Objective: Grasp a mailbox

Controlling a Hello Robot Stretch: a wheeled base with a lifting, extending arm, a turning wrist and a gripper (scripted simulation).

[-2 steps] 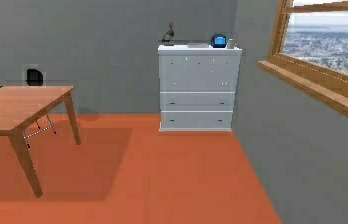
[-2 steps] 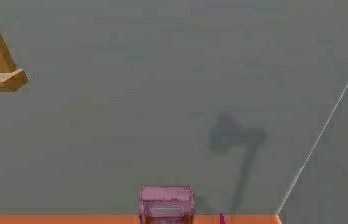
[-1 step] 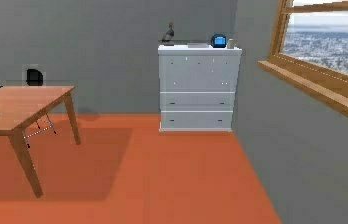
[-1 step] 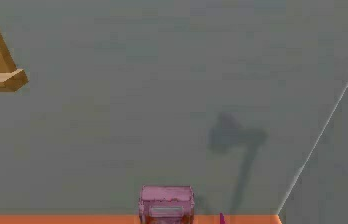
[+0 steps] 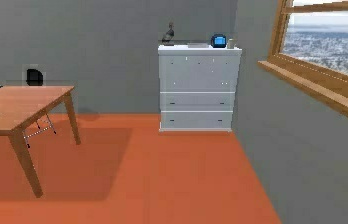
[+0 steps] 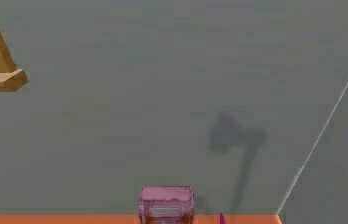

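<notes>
Dresser, white with drawers [image 5: 199,90], stands against the grey wall ahead, a small dark figurine [image 5: 169,35] on top. Pink-purple boxy object [image 6: 167,205] sits low at the arm side view's bottom edge; whether it's the mailbox, I cannot tell. My pincer's state: cannot tell.

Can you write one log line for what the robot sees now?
ahead: white dresser | forward view's left: wooden table | arm side view: pink box at bottom edge

**A:** so what's the room like?
**B:** grey walls [image 5: 102,40], orange floor [image 5: 172,170]. White drawer chest [image 5: 199,90] against the back wall, wooden worktop [image 5: 32,103] on the forward view's left, wood-framed window [image 5: 322,45] on its right, city outside.
</notes>
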